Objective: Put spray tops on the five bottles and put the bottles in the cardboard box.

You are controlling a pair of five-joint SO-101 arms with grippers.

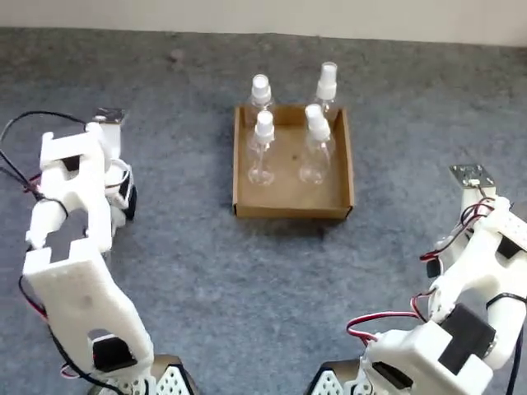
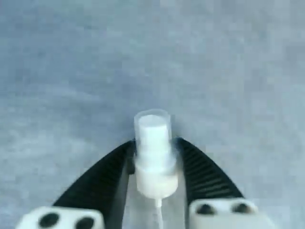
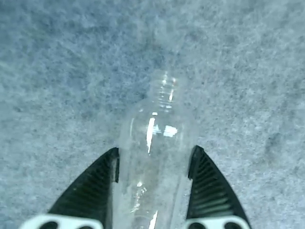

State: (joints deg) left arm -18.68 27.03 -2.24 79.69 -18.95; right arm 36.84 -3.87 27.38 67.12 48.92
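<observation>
Grey carpeted counter (image 1: 189, 247), open brown cardboard box (image 1: 292, 211) containing two capped clear plastic bottles (image 1: 262, 156), two further capped bottles (image 1: 261, 89) at the back inside it, left hand (image 2: 155, 143) clamped on white spray top (image 2: 153, 157), right hand (image 3: 155, 150) clamped around uncapped clear bottle (image 3: 155, 133).

Clear capless bottle (image 3: 155, 157) gripped by its body between the fingers of right claw (image 3: 156, 149), open threaded neck pointing straight out past the fingertips. White spray top (image 2: 153, 152) pinched at the collar in left claw (image 2: 155, 142), nozzle end sticking out beyond the fingertips, thin dip tube running back toward the claw base. Brown cardboard box (image 1: 292, 211), open and shallow, ahead of right claw, near edge about level with left claw, roughly midway between them. Inside, two clear topped bottles side by side: one (image 1: 262, 156) on left claw's side, other (image 1: 316, 152) on right claw's side. Two more (image 1: 261, 90) (image 1: 327, 84) upright at wall farthest from claws, inside it.
</observation>
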